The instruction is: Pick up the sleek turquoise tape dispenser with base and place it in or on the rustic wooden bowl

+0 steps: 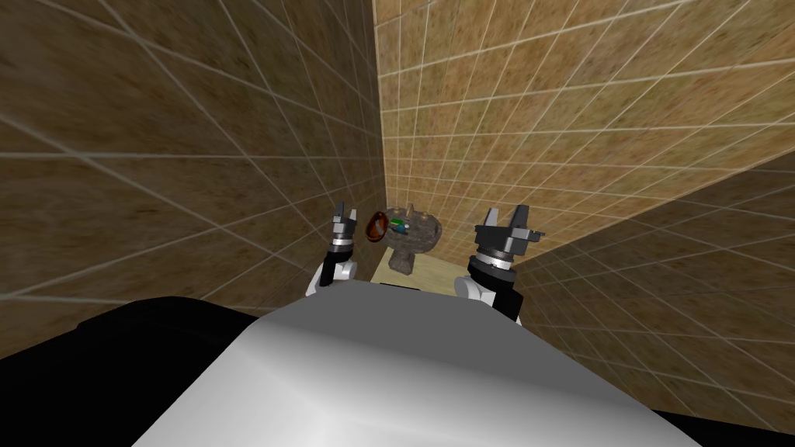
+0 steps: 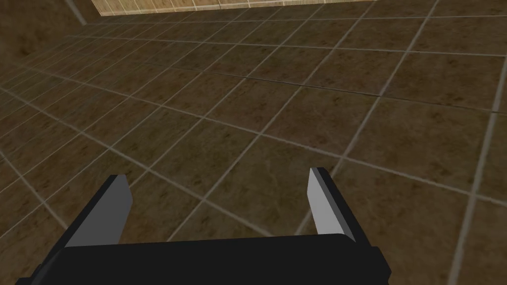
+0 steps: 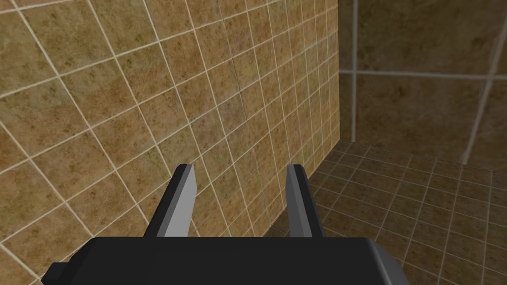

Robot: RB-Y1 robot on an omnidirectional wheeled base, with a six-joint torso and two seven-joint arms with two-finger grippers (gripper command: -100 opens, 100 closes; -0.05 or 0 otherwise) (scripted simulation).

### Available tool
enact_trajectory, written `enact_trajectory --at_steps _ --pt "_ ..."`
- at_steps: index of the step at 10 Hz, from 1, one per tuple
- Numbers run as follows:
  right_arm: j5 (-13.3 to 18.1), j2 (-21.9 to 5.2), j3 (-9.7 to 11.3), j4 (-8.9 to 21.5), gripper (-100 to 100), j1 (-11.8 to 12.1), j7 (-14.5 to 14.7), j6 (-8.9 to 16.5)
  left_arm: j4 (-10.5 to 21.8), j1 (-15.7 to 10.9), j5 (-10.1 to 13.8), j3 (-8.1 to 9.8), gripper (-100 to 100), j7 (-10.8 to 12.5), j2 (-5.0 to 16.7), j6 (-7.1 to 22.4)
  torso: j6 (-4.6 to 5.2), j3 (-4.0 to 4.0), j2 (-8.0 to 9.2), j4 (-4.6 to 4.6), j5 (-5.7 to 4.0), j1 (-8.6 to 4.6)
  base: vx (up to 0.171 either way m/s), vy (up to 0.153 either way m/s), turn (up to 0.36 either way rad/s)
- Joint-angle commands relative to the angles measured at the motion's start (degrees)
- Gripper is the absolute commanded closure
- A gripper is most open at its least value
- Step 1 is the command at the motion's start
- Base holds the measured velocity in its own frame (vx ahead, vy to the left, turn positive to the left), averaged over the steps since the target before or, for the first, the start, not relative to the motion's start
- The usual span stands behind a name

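Left gripper (image 1: pixel 342 213), fingers spread and empty, is raised just beside a glossy reddish-brown bowl (image 1: pixel 377 226). The small turquoise tape dispenser (image 1: pixel 399 226) lies next to the bowl, on a mottled, stone-looking pedestal basin (image 1: pixel 417 239) tucked into a corner of tan tiled walls (image 1: pixel 543 116). Right gripper (image 1: pixel 506 219), only about half open, is raised to the basin's right, with open room between.

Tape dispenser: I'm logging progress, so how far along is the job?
Done: nothing yet; the tape dispenser sits on the grey stand, beside the brown bowl, not in it. In hand: nothing; left gripper and right gripper are open and empty. Left: reach, grasp, carry to the bowl.
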Motion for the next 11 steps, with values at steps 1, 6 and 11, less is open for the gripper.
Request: enact_trajectory --at_steps 1,6,11 --pt "0.0 0.0 0.0 0.0 0 0.0 0.0 0.0 1.1 -2.9 2.3 -1.08 -100 1.1 2.4 2.9 0.00 0.00 0.00 0.00 0.00 0.00 -0.034 -0.117 0.010" --pt "0.0 0.0 0.0 0.0 0 0.0 0.0 0.0 4.1 -8.8 7.3 -3.83 -100 3.4 6.0 9.9 0.00 0.00 -0.01 0.00 -0.03 -0.13 -0.028 -0.097 0.007" --pt "0.0 0.0 0.0 0.0 0 0.0 0.0 0.0 8.0 -15.7 12.9 -6.80 -100 5.9 9.1 18.2 -0.01 -0.04 -0.08 -0.01 0.00 0.03 -0.018 -0.087 0.004"
